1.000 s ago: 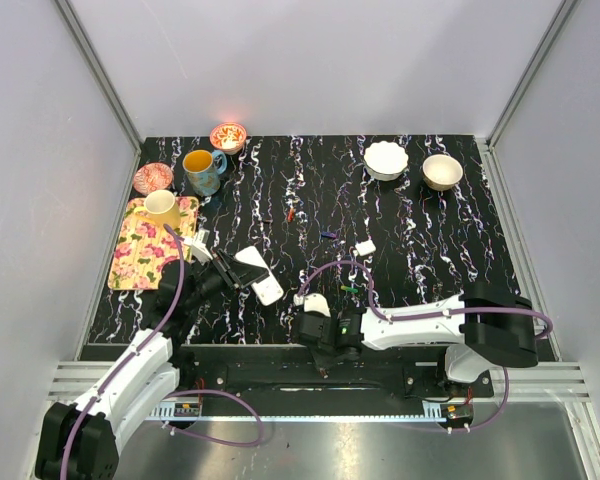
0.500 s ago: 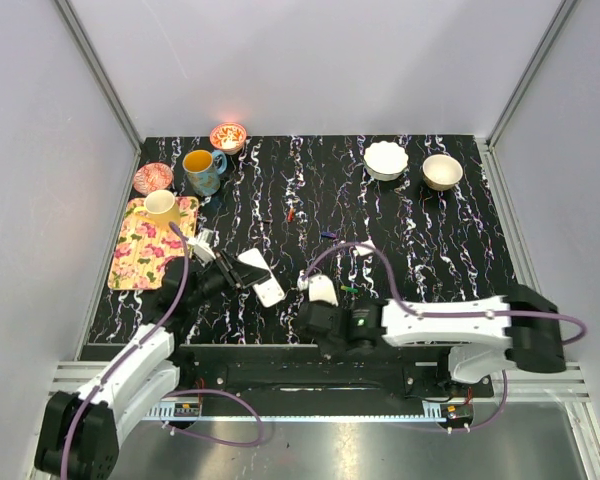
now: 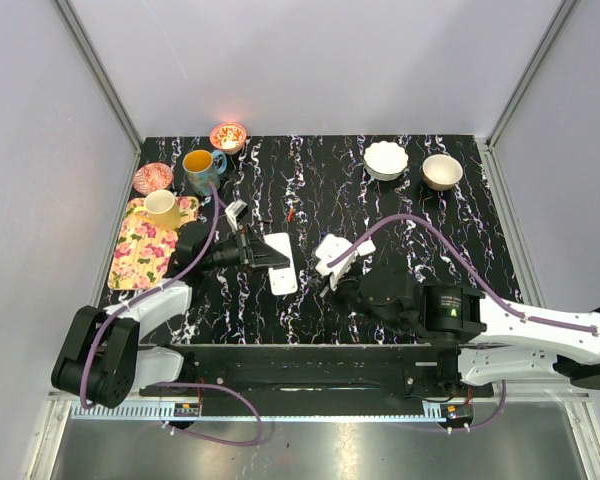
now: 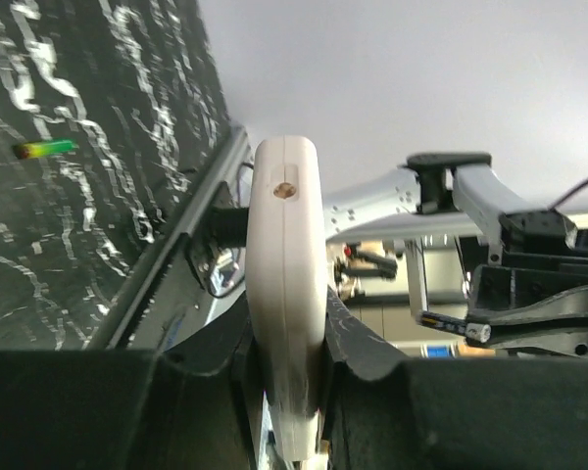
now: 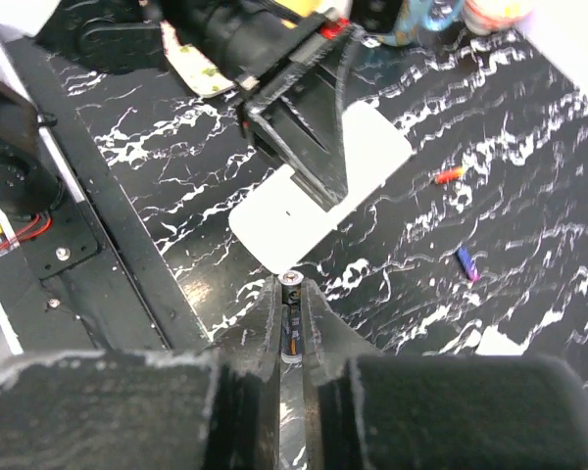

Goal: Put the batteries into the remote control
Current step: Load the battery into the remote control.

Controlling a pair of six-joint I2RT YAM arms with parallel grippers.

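The remote control is a flat white slab showing its plain back. My left gripper is shut on the middle of it and holds it over the table's left middle. In the left wrist view the remote stands edge-on between the jaws. My right gripper is shut on a dark battery with its metal cap forward. The battery's tip is just short of the remote's near end. The battery also shows in the left wrist view.
Loose batteries lie on the black marbled table: a red one, a blue one and a green one. A floral tray with a yellow cup, a mug and small bowls stand at back left. Two bowls stand at back right.
My right arm has swung from the front edge out over the table, carrying the battery toward the remote. My left gripper has moved the remote back and to the right.
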